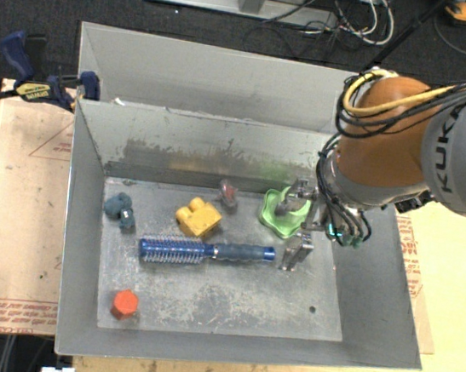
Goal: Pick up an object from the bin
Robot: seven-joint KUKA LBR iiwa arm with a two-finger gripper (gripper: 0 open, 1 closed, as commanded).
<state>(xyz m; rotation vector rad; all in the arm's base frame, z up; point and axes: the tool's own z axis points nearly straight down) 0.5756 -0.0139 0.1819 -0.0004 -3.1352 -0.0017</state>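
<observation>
Green plastic piece (279,213) is sitting just left of the wide-spread pincer (299,224), and I reckon its lower tip is risking catching the blue hairbrush (206,253) lying just below-left instead.

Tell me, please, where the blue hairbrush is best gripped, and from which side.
Probably the smooth handle of the blue hairbrush, from straight above, closing across its width. It lies flat, is narrow, has room on both sides, and ends near the gripper; the bristle head is wider.
</observation>
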